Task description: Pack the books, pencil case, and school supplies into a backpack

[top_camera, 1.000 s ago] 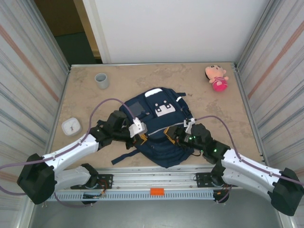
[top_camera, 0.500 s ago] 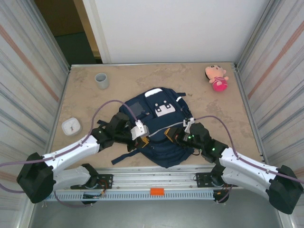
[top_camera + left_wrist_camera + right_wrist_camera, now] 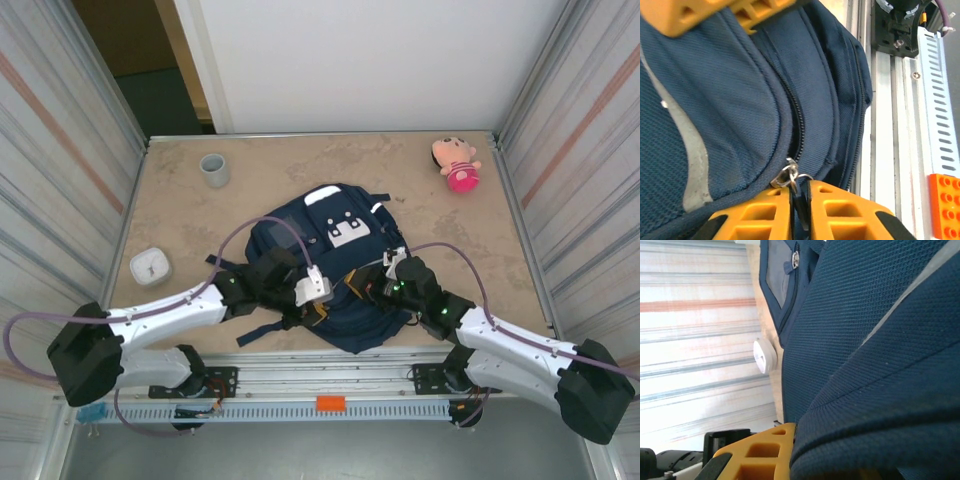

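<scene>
Top view: a navy backpack (image 3: 335,235) lies flat on the tan surface (image 3: 250,190), white patches (image 3: 345,230) facing up; its near end lies just beside the aluminium rail (image 3: 330,365) that carries the arm bases; both arms reach inward and meet over the backpack's near half, the left from the backpack's left and the right from its right.

Left wrist view: the left tool (image 3: 800,190) stands narrow; its orange fingers (image 3: 760,217) lie close on either side of a metal zip pull (image 3: 789,176), with the pull's dark tab in the slit between them; the zip's dark track runs away from the pull along a seam of the backpack; a grey strip (image 3: 695,155) crosses the fabric beside that seam; the rail and an orange block (image 3: 945,200) lie beyond the backpack's edge.

Right wrist view: the right tool (image 3: 368,287) is closed on a fold of the backpack's fabric; one orange finger (image 3: 762,452) shows, pressed against that fold; a side pocket (image 3: 780,280) with its own small pull shows farther along the backpack.

Other things on the surface: a white square object (image 3: 150,266) to the left of the backpack, well apart from it; a grey cup (image 3: 213,168) beyond the backpack's far left corner; a small doll in pink (image 3: 456,163) beyond its far right corner, near the side wall.
</scene>
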Available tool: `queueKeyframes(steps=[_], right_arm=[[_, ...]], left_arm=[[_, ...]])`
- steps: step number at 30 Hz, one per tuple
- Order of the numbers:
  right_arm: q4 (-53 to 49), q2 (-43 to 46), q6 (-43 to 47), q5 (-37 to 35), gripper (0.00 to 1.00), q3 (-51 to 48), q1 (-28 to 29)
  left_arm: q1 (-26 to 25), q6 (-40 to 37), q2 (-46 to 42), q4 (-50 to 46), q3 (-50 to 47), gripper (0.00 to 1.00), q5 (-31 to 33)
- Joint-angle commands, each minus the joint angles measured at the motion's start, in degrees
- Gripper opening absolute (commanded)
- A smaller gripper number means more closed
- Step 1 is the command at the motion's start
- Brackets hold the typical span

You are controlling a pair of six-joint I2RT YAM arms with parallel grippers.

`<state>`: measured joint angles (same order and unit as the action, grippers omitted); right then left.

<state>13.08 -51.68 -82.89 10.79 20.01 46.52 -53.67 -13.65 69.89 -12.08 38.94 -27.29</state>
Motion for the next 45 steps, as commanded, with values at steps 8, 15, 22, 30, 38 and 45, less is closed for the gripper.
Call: queueKeyframes(steps=[8, 15, 22, 30, 38, 45], right_arm=[[-14.9, 1.5, 17.5, 18.3, 0.00, 6.6, -11.9], [-26.2, 0.5, 27.2, 27.6, 0.00, 11.2, -19.5], [-27.1, -1.7, 29.3, 30.0, 0.00, 12.8, -20.8], [-27.3, -4.1, 30.9, 31.8, 0.00, 14.2, -21.1], [-30.8, -8.8, 36.5, 30.4, 0.00, 17.7, -21.6], [-31.6, -15.3, 44.5, 31.4, 0.00, 23.6, -20.4]], left_arm=[[-2.7, -6.3, -6.2, 0.9, 3.4, 0.43, 1.7], [-2.7, -20.1, -11.5, -7.3, 3.2, 0.67, 18.7], [-1.0, -30.0, -6.5, 0.8, 2.3, 0.70, 21.4], [0.1, -31.9, 4.0, 5.5, 4.4, 0.53, 17.4], [0.4, -27.3, 0.6, 0.5, 3.8, 0.07, 14.5], [0.6, -19.9, -7.5, 2.8, -2.1, 0.01, 13.1]])
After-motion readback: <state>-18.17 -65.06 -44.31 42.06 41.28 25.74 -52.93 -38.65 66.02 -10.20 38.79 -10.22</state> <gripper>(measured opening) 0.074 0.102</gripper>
